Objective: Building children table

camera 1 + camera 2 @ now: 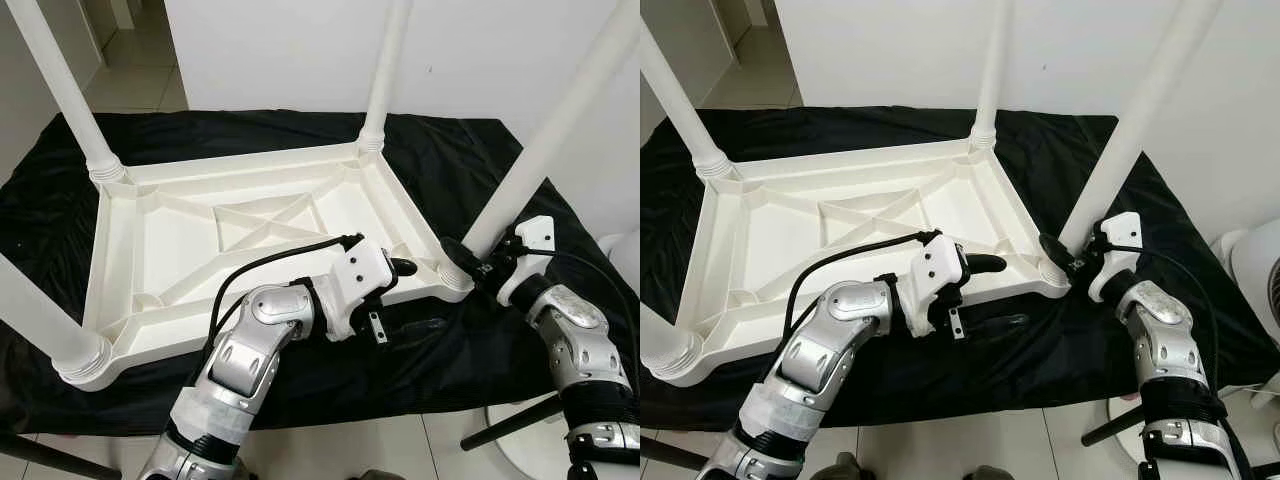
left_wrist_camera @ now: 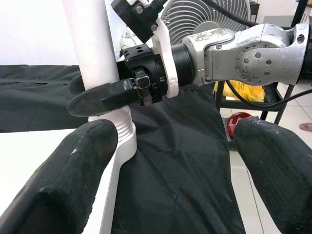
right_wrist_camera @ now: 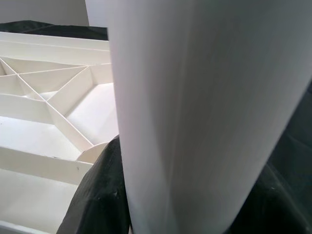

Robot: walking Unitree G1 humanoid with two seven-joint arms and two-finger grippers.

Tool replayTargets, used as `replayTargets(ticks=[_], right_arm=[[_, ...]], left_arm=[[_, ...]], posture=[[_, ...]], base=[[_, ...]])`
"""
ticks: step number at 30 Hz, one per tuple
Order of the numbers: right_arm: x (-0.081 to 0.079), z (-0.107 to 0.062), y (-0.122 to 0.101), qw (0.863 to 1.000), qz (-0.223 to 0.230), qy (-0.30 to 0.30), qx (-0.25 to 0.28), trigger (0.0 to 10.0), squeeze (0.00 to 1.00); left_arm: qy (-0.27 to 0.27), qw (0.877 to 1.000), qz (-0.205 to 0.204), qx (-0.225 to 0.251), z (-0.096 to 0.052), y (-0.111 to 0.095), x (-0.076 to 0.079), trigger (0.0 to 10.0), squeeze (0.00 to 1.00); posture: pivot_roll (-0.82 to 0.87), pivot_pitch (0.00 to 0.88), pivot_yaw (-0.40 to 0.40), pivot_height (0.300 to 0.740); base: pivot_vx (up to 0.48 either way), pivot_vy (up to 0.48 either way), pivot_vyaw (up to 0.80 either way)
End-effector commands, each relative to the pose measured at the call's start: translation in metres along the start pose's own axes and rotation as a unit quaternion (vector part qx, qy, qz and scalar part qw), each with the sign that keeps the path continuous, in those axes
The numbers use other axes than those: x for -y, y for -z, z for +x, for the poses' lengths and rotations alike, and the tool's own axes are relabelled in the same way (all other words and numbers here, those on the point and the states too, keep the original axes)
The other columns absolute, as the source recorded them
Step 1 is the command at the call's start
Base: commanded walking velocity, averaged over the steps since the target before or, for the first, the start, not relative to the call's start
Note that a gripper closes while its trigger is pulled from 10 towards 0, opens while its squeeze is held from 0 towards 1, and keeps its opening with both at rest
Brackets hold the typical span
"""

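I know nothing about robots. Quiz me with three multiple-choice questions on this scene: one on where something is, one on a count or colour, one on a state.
1. Where is the right tool?
A. at the base of the near right leg
B. on the floor
C. inside the tabletop

2. How many legs stand up from the upturned tabletop?
A. two
B. three
C. four

3. What state is the left tool in?
A. open
C. shut on the black cloth
B. shut on a leg

Answers: 1 A, its fingers close round that leg; 2 C, one stands at each corner; 3 A, its two fingers are spread apart.
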State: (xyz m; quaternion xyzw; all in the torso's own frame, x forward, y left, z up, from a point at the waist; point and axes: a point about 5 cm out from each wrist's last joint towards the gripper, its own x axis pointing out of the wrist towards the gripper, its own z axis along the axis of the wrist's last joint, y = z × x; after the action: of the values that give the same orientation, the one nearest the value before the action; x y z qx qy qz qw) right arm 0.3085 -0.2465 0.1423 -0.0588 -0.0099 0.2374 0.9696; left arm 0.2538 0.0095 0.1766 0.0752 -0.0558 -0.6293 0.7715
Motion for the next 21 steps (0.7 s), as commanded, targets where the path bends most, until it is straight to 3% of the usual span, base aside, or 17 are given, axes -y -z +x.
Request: replayTargets(ticks=[1,3,4,5,13,21], right_arm=[[0.000,-0.003,0.009,1.000,0.012,0.003,-0.018,0.0,0.00],[-0.001,-0.003,0.011,1.000,0.015,0.003,-0.019,0.0,0.00],[0.000,-0.003,0.012,1.000,0.016,0.011,-0.019,10.0,0.00],[0.001,-0.002,0.014,0.998,0.026,0.050,-0.020,10.0,0.00],[0.000,0.003,0.016,0.993,0.034,0.113,-0.027,10.0,0.00],[-0.018,0.014,0.011,0.977,0.061,0.204,-0.020,10.0,0.00]], left_arm=[[-0.060,0.998,0.001,-0.004,0.000,0.000,-0.006,10.0,0.00],[-0.060,0.998,0.002,-0.004,0.000,0.000,-0.006,10.0,0.00],[-0.061,0.998,0.002,-0.004,0.000,-0.001,-0.006,10.0,0.00],[-0.060,0.998,0.002,-0.002,0.000,-0.002,-0.006,10.0,0.00],[-0.061,0.998,0.002,-0.002,-0.001,-0.002,-0.006,10.0,0.00],[-0.069,0.998,0.003,-0.003,-0.002,-0.002,-0.009,10.0,0.00]], posture=[[-0.02,0.000,-0.014,0.740],[-0.02,0.000,-0.014,0.740],[-0.02,0.000,-0.014,0.740],[-0.02,0.003,-0.014,0.740],[-0.02,0.006,-0.019,0.740],[-0.02,0.003,-0.023,0.740]], base=[[0.000,0.000,0.00],[0.000,0.000,0.00],[0.000,0.000,0.00],[0.000,0.000,0.00],[0.000,0.000,0.00],[0.000,0.000,0.00]])
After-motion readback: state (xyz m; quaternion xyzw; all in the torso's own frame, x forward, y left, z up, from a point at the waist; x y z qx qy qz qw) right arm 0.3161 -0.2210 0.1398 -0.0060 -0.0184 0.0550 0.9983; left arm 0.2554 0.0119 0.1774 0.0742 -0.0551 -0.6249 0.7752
